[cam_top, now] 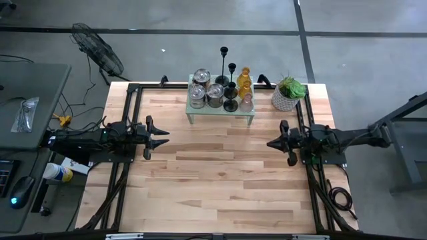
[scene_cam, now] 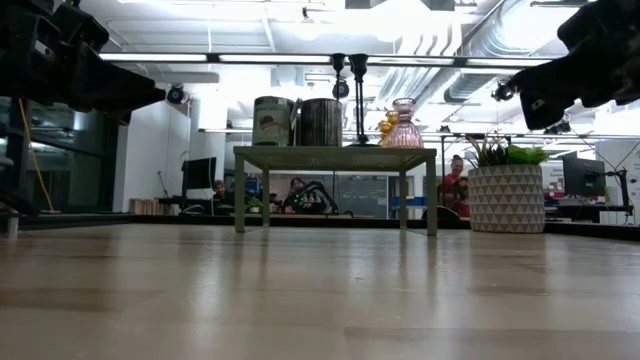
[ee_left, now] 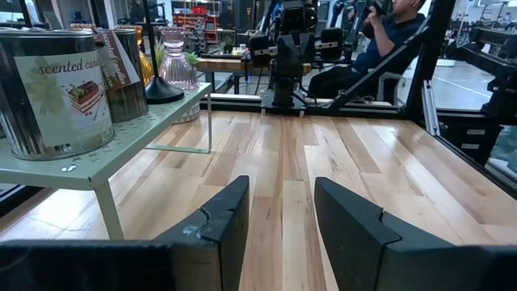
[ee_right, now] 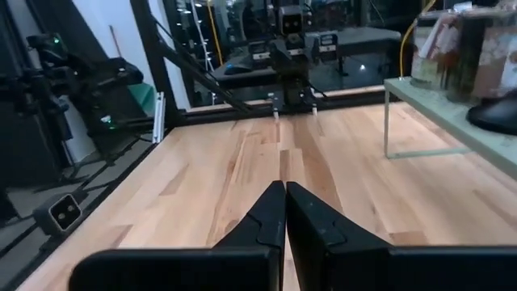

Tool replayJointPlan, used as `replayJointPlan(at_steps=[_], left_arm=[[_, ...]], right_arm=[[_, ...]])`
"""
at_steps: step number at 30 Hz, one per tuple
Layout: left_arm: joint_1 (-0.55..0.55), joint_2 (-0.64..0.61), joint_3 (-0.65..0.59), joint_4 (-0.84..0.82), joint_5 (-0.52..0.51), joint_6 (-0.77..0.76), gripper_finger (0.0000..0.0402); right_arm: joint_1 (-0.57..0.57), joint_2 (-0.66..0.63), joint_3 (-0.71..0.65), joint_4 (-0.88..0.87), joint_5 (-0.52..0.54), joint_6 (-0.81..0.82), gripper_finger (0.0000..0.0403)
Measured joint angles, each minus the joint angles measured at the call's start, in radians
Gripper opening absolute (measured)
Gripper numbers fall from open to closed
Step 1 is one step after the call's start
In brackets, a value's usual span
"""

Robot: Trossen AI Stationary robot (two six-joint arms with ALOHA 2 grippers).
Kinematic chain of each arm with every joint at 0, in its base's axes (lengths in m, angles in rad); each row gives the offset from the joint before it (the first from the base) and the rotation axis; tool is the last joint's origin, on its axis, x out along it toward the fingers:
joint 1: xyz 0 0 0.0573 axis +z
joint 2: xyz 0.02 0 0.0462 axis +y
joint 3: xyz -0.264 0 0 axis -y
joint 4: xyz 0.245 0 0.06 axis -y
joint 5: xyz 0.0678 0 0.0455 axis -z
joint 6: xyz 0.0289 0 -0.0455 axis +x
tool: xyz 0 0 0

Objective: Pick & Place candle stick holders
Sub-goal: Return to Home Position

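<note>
The candle stick holders stand together on a pale green rack (cam_top: 220,115) at the table's far middle. They are silver metal cups (cam_top: 207,91), black slim sticks (cam_top: 230,87), amber glass ones (cam_top: 244,79) and a pale pink glass one (cam_top: 246,101). The rack rests on its thin legs. My left gripper (cam_top: 163,137) hovers level near the table's left edge, open and pointing toward the right, with nothing between its fingers (ee_left: 226,226). My right gripper (cam_top: 270,143) hovers level near the right edge, shut and pointing left, with nothing in it (ee_right: 285,194).
A green plant in a white pot (cam_top: 289,95) stands at the far right corner beside the rack. Bare wooden tabletop (cam_top: 220,173) lies between the two grippers and toward the near edge. A person sits in the room beyond the table (ee_left: 388,32).
</note>
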Motion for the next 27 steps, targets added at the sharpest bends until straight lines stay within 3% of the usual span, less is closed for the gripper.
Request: replayJointPlan(at_steps=[12, 27], left_arm=[[0.000, 0.000, 0.000, 0.000, 0.000, 0.000, 0.0138], [0.000, 0.000, 0.000, 0.000, 0.000, 0.000, 0.0138]], right_arm=[[-0.035, -0.067, -0.019, -0.046, -0.022, -0.079, 0.0004], [-0.033, -0.161, -0.058, -0.021, 0.016, -0.041, 0.0004]])
